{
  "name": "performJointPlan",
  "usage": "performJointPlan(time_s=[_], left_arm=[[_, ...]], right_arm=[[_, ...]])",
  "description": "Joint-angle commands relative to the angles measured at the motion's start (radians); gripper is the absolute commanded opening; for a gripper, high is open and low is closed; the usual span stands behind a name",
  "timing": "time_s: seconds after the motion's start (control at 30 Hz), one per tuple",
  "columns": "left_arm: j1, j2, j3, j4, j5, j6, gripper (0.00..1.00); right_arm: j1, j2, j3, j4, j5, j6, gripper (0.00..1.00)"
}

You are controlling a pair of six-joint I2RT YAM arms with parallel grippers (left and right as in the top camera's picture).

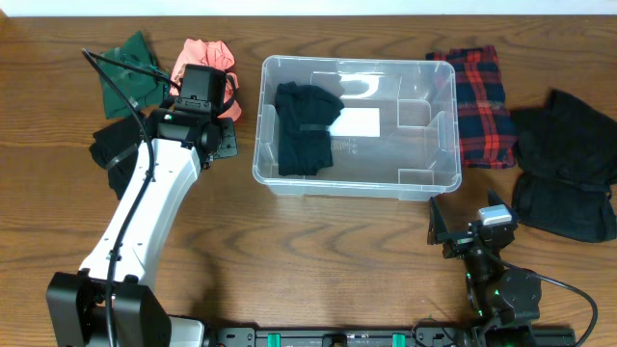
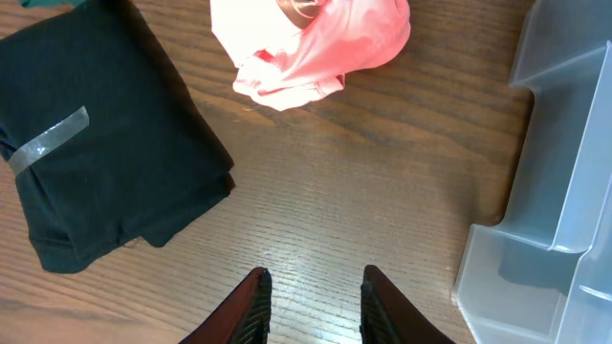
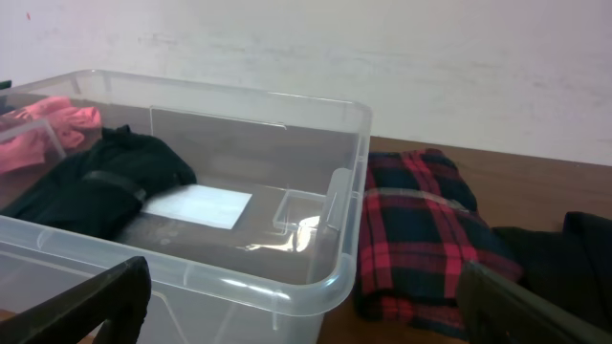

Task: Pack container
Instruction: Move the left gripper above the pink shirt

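Observation:
The clear plastic container (image 1: pixel 424 183) stands mid-table, with a folded black garment (image 1: pixel 307 125) in its left half and a white label (image 1: pixel 357 122) on its base. My left gripper (image 2: pixel 316 306) hovers over bare wood just left of the container, open, with nothing between its fingers. A pink garment (image 2: pixel 316 43) lies ahead of it and a folded black garment (image 2: pixel 96 172) with a tape band to its left. My right gripper (image 3: pixel 306 315) is open wide near the front edge, facing the container's right corner (image 3: pixel 335 272), and holds nothing.
A red plaid garment (image 1: pixel 479 92) lies right of the container, with a large black garment (image 1: pixel 567 169) beyond it at the far right. A dark green garment (image 1: pixel 130 77) sits at the back left. A white wall rises behind the table.

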Motion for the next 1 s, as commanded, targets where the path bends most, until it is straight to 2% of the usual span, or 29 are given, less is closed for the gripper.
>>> performJointPlan(time_s=[0.0,0.23,0.3,0.53,0.77,0.8,0.83,0.97], left_arm=[[0.005,0.008,-0.006,0.004,-0.012,-0.009,0.32],[0.008,0.011,-0.006,0.023,-0.023,-0.009,0.3],[0.008,0.012,-0.006,0.027,-0.023,-0.01,0.26],[0.008,0.022,-0.006,0.034,-0.023,-0.031,0.27],[0.016,0.031,-0.006,0.174,-0.023,-0.032,0.27],[0.019,0.031,-0.006,0.21,-0.023,-0.032,0.37],[0.037,0.033,-0.006,0.353,-0.023,-0.062,0.66],[0.05,0.049,-0.006,0.51,-0.023,-0.08,0.66]], right_arm=[[0.008,-0.005,-0.002,-0.004,0.0,-0.016,0.99],[0.008,-0.005,-0.002,-0.004,-0.001,-0.016,0.99],[0.008,-0.005,-0.002,-0.004,0.0,-0.016,0.99],[0.008,-0.005,-0.002,-0.004,0.0,-0.016,0.99],[0.008,-0.005,-0.002,-0.004,0.0,-0.016,0.99],[0.008,-0.005,-0.002,-0.004,0.0,-0.016,0.99],[0.008,-0.005,-0.002,-0.004,0.0,-0.016,0.99],[0.008,-0.005,-0.002,-0.004,0.0,-0.016,0.99]])
